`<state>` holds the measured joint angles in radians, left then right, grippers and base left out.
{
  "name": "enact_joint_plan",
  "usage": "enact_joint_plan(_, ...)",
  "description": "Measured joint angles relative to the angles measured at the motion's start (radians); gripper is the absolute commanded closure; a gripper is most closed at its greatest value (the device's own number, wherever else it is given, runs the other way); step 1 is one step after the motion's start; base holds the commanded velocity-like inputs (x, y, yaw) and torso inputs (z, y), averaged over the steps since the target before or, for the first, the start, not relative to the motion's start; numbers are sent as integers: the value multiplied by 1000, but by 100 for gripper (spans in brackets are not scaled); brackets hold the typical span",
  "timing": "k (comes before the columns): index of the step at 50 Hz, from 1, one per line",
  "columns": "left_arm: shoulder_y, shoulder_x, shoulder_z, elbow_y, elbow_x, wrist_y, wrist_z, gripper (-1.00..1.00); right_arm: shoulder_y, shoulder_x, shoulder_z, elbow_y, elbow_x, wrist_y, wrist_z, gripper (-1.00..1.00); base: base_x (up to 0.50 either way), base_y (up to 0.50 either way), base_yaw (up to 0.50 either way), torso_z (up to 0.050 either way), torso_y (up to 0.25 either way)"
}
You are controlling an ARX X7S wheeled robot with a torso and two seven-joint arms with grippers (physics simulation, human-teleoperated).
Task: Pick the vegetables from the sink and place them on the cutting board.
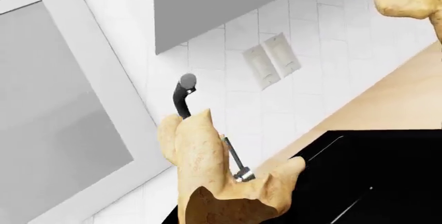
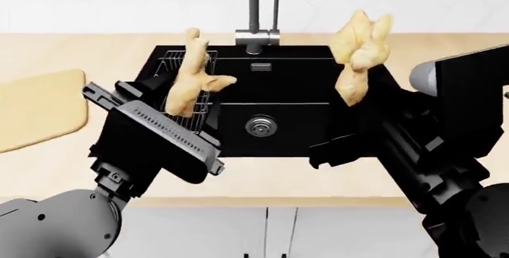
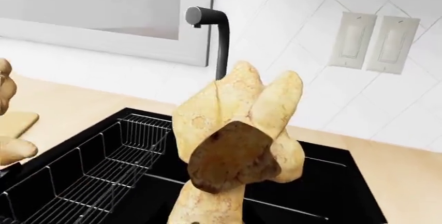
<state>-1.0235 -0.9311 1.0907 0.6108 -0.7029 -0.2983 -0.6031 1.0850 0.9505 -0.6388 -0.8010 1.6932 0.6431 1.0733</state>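
Note:
Two pale tan knobbly roots are held in the air above the black sink (image 2: 318, 133). My left gripper (image 2: 176, 115) is shut on the lower end of one root (image 2: 191, 79), over the sink's left side; this root fills the low centre of the left wrist view (image 1: 207, 172). My right gripper (image 2: 350, 106) is shut on the other root (image 2: 359, 49), over the sink's right side; it also shows in the right wrist view (image 3: 235, 146). The fingers themselves are hidden behind the roots. The light wooden cutting board (image 2: 36, 109) lies on the counter at far left.
A wire rack (image 2: 199, 100) sits in the sink's left part, also seen in the right wrist view (image 3: 90, 177). The dark faucet (image 2: 253, 8) stands behind the basin, and the steel drain (image 2: 261, 126) is at its middle. Wall outlets (image 3: 376, 40) are behind.

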Motion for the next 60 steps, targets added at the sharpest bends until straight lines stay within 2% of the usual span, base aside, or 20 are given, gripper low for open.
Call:
enact_joint_plan(14, 132, -21, -53, 11, 56, 161, -169, 100, -243, 30, 13, -142, -370, -108, -8, 100, 46, 500, 0, 0, 0)
enact_joint_plan(24, 175, -23, -65, 26, 88, 208, -226, 100, -339, 28, -7, -190, -557, -150, -20, 100, 93, 500, 0, 0, 0)
enact_joint_plan(36, 195, -22, -68, 30, 100, 229, -240, 100, -361, 8, -37, -211, -638, -151, -24, 100, 92, 500, 0, 0, 0)
enact_joint_plan(60, 204, -14, -69, 25, 103, 232, -238, 100, -359, 3, -74, -215, -671, -169, -37, 100, 144, 500, 0, 0, 0)
